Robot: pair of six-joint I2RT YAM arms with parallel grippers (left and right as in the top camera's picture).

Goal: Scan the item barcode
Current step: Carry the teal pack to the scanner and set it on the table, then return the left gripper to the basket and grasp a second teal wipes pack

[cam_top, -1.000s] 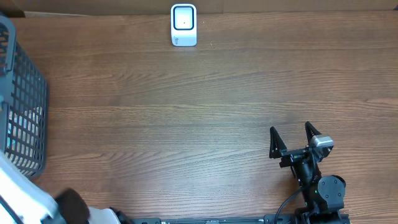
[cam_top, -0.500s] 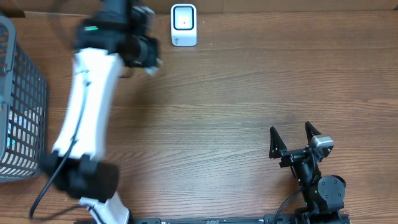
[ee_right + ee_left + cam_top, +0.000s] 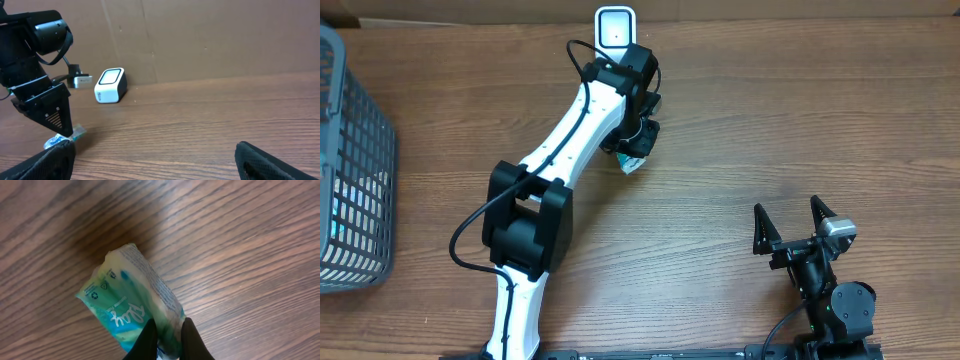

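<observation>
The left gripper [image 3: 167,339] is clamped tight on one end of a small teal-and-white soft packet [image 3: 127,297], tissues or wipes by the look of it. The rest of the pack sticks out past the fingers with its printed faces uncovered. It's hanging over the wooden table [image 3: 770,120], just in front of the white scanner [image 3: 616,28] at the back edge, close but apart. My guess is the edge grip is there to keep the barcode side clear for the scanner window, though I can't actually spot a barcode here. The right gripper [image 3: 786,212] sits parked near the front right, jaws spread wide, holding nothing, well out of the way.
</observation>
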